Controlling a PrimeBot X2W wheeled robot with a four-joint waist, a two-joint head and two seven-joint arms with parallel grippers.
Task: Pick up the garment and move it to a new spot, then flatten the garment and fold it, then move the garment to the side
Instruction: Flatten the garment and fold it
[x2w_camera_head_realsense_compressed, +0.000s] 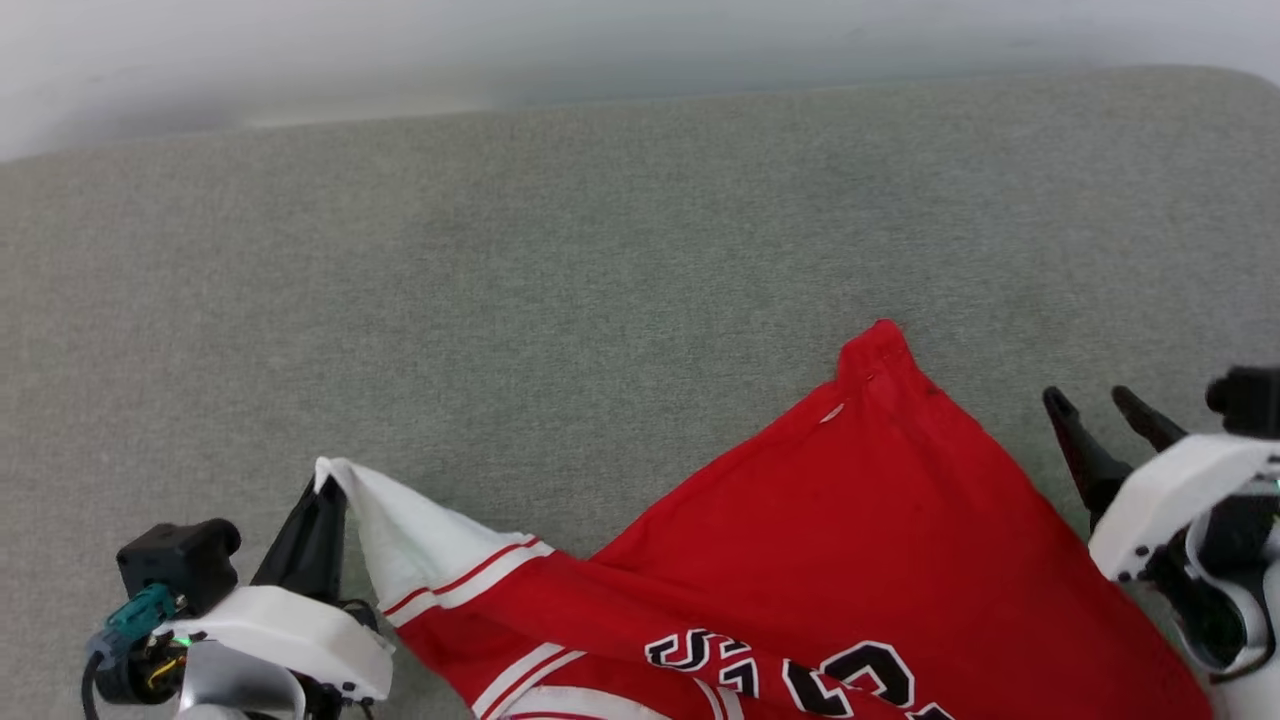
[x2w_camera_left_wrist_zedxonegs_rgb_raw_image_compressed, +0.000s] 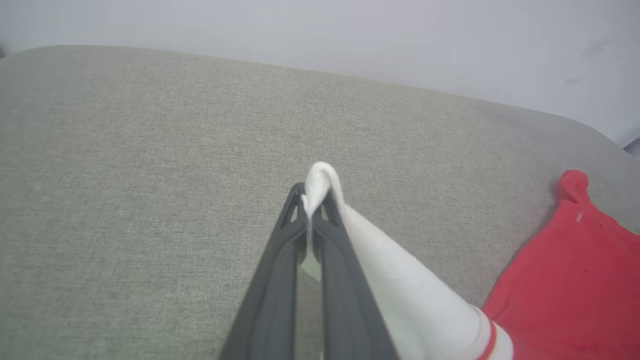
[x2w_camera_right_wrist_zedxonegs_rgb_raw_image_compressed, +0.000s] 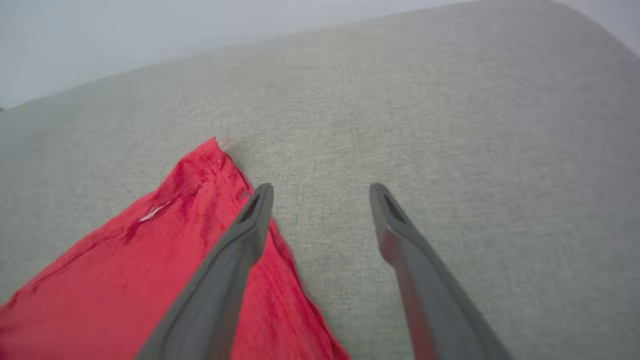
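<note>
1. Head view: the red jersey lies on a grey cloth surface. It fills the lower middle to lower right of the frame and runs off the bottom edge.
2. 1 red corner peaks up, right of centre. The fabric spreads down from it in a broad wedge with soft creases.
3. Black white-outlined lettering sits at the bottom edge, cut off by the frame.
4. The white sleeve, with red-and-white stripe trim, stretches toward the lower left and is pulled to a point.
5. The left claw, lower left, is closed and pinches the tip of the white sleeve. A bit of white pokes out past the fingertips.
6. Left wrist view: the 2 dark fingers of the left claw meet mid frame. A fold of white sleeve is clamped between them and loops over the tips.
7. Same view: the sleeve drapes to the lower right, with the red body at the right edge.
8. The right claw, at the right edge of the head view, is open with nothing between its 2 fingers. It sits just beside the jersey's right edge.
9. Right wrist view: the right claw has its fingers wide apart, with bare grey surface between them.
10. Same view: the jersey fills the lower left, its corner pointing up toward centre.
11. The finger on the frame's left crosses over the red edge. Contact with the fabric: cannot tell.
</note>
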